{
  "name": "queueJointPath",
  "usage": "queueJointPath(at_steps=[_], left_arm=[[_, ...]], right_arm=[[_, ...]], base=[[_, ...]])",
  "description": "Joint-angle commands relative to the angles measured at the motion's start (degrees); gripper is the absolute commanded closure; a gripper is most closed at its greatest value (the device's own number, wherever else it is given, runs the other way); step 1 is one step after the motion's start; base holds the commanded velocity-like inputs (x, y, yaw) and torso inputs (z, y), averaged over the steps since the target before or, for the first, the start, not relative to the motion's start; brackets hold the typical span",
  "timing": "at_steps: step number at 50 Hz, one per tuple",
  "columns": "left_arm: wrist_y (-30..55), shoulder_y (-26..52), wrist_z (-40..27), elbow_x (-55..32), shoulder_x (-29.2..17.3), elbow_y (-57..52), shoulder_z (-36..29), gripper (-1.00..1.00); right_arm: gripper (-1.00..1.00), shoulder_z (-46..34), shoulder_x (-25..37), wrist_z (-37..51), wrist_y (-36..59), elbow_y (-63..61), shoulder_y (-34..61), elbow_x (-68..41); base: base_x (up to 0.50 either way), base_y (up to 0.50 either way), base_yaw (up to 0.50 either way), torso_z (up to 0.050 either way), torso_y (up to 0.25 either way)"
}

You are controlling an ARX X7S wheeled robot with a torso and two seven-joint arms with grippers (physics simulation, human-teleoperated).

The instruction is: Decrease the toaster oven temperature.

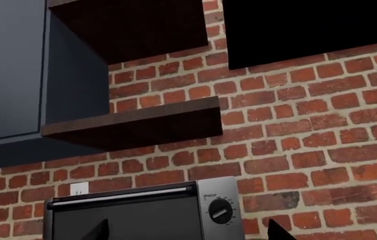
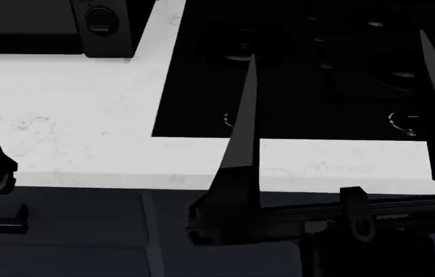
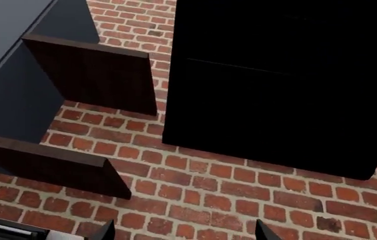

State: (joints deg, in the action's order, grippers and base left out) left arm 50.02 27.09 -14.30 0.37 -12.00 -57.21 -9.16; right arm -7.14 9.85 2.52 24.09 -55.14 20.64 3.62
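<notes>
The toaster oven [image 1: 142,212] sits shut against the brick wall [image 1: 308,130], while the right gripper [image 2: 341,104] hangs released over the cooktop [image 2: 318,69]; left gripper's [image 1: 188,235] grip unclear.

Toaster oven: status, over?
Right end effector open, empty, over the cooktop. Left end effector open, clear of the toaster oven. Knob untouched. Nothing blocking.
</notes>
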Motion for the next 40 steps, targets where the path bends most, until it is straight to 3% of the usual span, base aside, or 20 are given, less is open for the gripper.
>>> queueJointPath(at_steps=[1, 10, 15, 40], left_arm=[[-3.89, -1.99, 1.62, 1.92, 0.47, 5.40, -0.53, -1.00], [-3.82, -2.04, 1.41, 1.62, 0.18, 5.31, -0.35, -1.00], [-4.19, -2.20, 1.33, 1.28, 0.12, 5.68, -0.08, -1.00], [-3.48, -1.58, 0.80, 0.62, -0.32, 5.05, -0.81, -1.00]], right_arm=[[-1.00, -0.98, -0.70, -1.15, -0.92, 2.54, -0.07, 0.48], [-1.00, -1.53, -0.48, -0.11, 0.14, 2.45, 0.37, 1.40], [-1.00, -0.17, -2.03, 0.84, 4.60, 1.13, 1.37, -0.17], [-1.00, -0.71, -0.14, 2.47, 3.87, 0.69, 0.90, -1.87]], base=[[0.00, -0.50, 0.00, 0.000, 0.000], [0.00, -0.34, 0.00, 0.000, 0.000], [0.00, 0.00, 0.00, 0.000, 0.000], [0.00, 0.00, 0.00, 0.000, 0.000]])
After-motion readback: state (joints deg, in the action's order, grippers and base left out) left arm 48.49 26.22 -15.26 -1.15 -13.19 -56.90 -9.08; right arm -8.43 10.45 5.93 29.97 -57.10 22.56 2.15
